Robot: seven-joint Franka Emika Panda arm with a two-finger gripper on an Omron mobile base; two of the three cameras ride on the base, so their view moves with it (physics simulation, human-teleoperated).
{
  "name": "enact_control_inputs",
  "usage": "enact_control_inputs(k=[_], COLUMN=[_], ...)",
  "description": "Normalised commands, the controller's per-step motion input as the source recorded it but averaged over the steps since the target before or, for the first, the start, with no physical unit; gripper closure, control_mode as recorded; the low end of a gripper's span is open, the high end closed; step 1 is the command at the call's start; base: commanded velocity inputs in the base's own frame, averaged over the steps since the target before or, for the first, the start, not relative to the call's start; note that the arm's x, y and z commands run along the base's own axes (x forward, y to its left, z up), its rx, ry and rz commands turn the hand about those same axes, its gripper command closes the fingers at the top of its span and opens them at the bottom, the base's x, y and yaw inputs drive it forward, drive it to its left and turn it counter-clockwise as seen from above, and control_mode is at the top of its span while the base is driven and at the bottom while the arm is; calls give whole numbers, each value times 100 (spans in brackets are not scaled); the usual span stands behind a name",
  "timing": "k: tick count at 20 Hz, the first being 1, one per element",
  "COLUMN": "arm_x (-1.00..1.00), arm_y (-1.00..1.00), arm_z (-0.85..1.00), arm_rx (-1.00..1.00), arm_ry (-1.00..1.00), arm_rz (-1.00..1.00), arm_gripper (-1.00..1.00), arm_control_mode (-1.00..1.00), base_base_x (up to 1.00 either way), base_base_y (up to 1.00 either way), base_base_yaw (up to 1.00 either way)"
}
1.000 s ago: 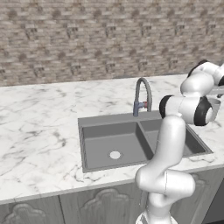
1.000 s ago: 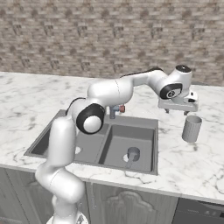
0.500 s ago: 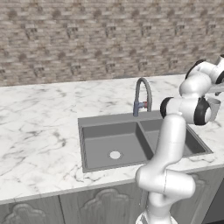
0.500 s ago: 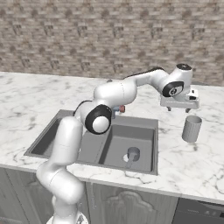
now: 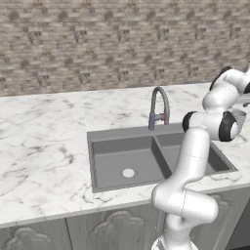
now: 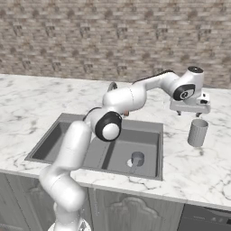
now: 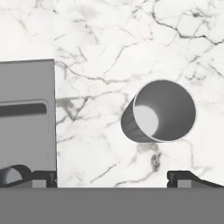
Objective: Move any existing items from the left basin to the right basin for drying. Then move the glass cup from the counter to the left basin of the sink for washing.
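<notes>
- With the small glass (image 6: 137, 159) already sitting in the right basin (image 6: 149, 142), the pincer (image 6: 189, 113) hangs over the bench (image 6: 212, 171), jaws spread wide and holding nothing.
- Just below it and slightly toward the front edge stands the glass cup (image 6: 197, 132), upright, mouth up, apart from the fingers.
- From the hand view, the glass cup (image 7: 159, 111) sits a little right of centre between the fingertips (image 7: 183, 177), so I judge a small shift, then a straight drop.
</notes>
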Motion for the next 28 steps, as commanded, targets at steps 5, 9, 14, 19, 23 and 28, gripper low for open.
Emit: enact_control_inputs(k=[5,9,14,19,23,28], arm_x=[4,0,0,3,12,19], arm_y=[-8,-11,-7,-1,0,0], arm_z=[0,-4,-18,-26,-24,-15], arm_rx=[2,4,2,0,0,0], arm_ry=[0,2,1,2,1,0], arm_rz=[0,0,0,0,0,0], arm_gripper=[-100,-100,-100,-100,-100,-100], arm_control_mode=[-100,-100,-100,-100,-100,-100], base_base_x=[0,0,0,0,0,0], base_base_y=[0,0,0,0,0,0], base_base_yaw=[0,0,0,0,0,0])
